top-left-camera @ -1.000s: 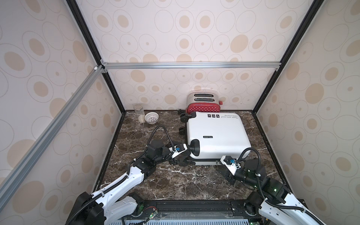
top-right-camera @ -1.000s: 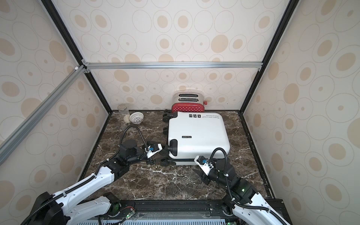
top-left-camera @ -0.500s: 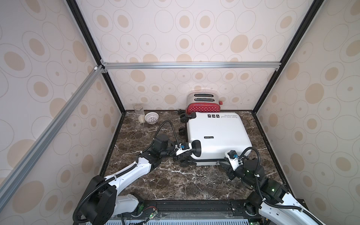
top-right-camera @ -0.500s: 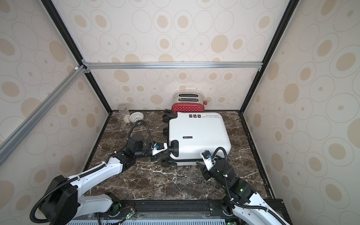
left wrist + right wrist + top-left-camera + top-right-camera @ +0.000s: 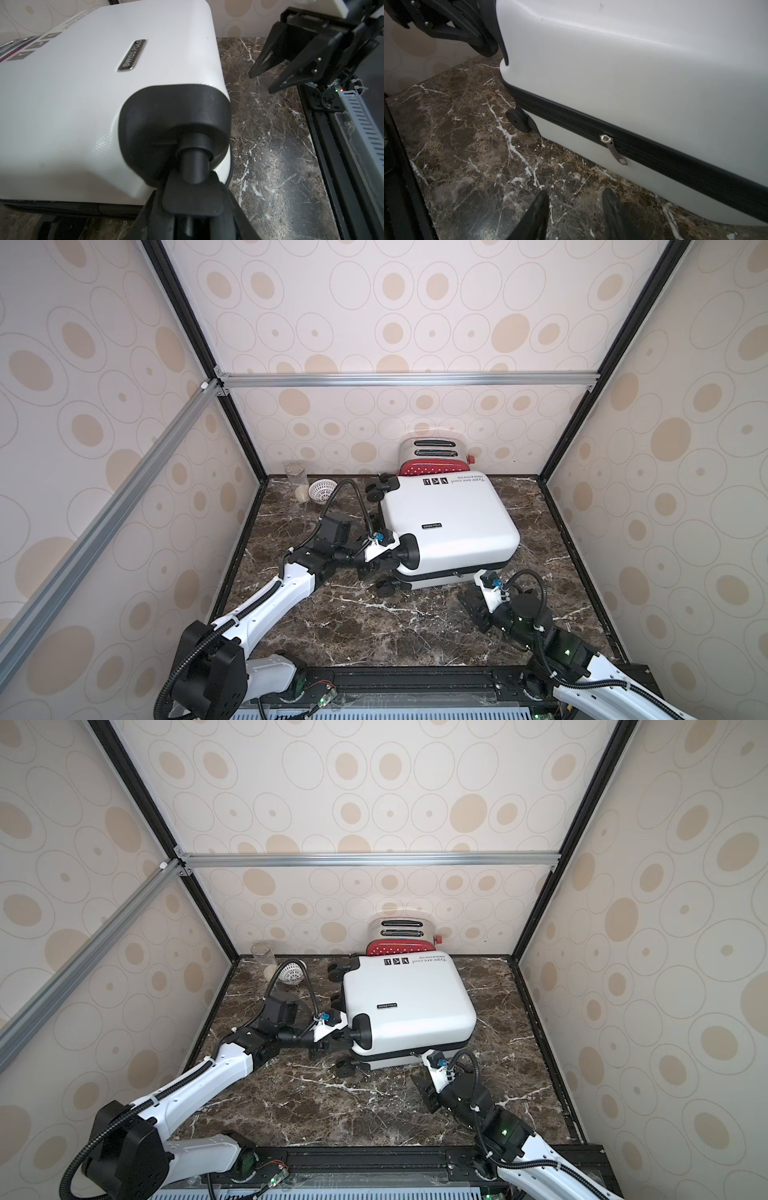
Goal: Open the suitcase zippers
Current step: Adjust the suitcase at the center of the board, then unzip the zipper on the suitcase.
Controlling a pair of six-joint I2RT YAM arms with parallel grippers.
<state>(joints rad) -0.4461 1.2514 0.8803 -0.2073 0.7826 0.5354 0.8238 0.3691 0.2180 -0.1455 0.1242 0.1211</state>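
The white suitcase [image 5: 449, 526] [image 5: 407, 1002] lies flat on the marble, wheels to the left. My left gripper [image 5: 387, 562] [image 5: 344, 1039] [image 5: 191, 199] is shut on the black spinner wheel [image 5: 190, 193] under the near top corner housing [image 5: 176, 124]. The black zippers' band [image 5: 654, 151] runs along the near side, shut, with a silvery pull [image 5: 614, 150] [image 5: 456, 573] hanging down. My right gripper [image 5: 473, 593] [image 5: 424, 1073] [image 5: 576, 199] is open just above the marble, short of that pull, with nothing between its fingers.
A red polka-dot toaster [image 5: 434, 458] stands against the back wall behind the suitcase. A glass jar [image 5: 296, 477] and a white mesh basket [image 5: 322, 491] sit in the back left corner. Papered walls close in three sides.
My left gripper has moved right to the suitcase's near left corner and shut on the wheel there. My right gripper has shifted a little to the left along the near side.
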